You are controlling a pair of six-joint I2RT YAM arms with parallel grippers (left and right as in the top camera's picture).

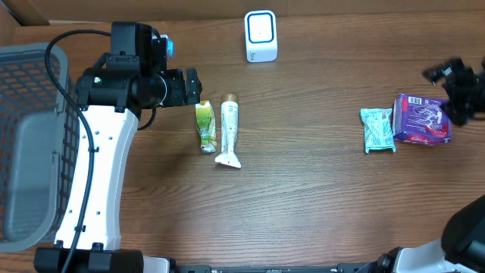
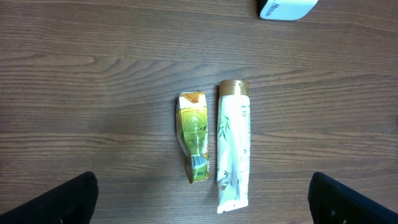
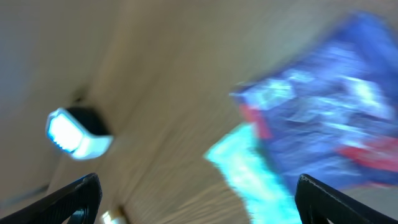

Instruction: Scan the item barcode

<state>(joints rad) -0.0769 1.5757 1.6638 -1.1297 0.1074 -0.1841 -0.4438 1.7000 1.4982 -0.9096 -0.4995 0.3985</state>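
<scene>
A green snack packet (image 1: pixel 205 127) and a white tube with a gold cap (image 1: pixel 229 130) lie side by side left of centre. My left gripper (image 1: pixel 194 87) hovers open just above-left of them. Its wrist view shows the packet (image 2: pixel 194 137), with a barcode patch near its lower end, and the tube (image 2: pixel 232 143) between the wide-spread fingers of the gripper (image 2: pixel 204 204). At the far right, a teal packet (image 1: pixel 377 130) lies beside a purple packet (image 1: pixel 423 119). My right gripper (image 1: pixel 449 95) is open over the purple packet (image 3: pixel 323 118), holding nothing; that view is blurred.
A white barcode scanner (image 1: pixel 261 36) stands at the back centre, with its edge in the left wrist view (image 2: pixel 287 8). A grey mesh basket (image 1: pixel 23 114) fills the left edge. Bare wood lies between the two item pairs.
</scene>
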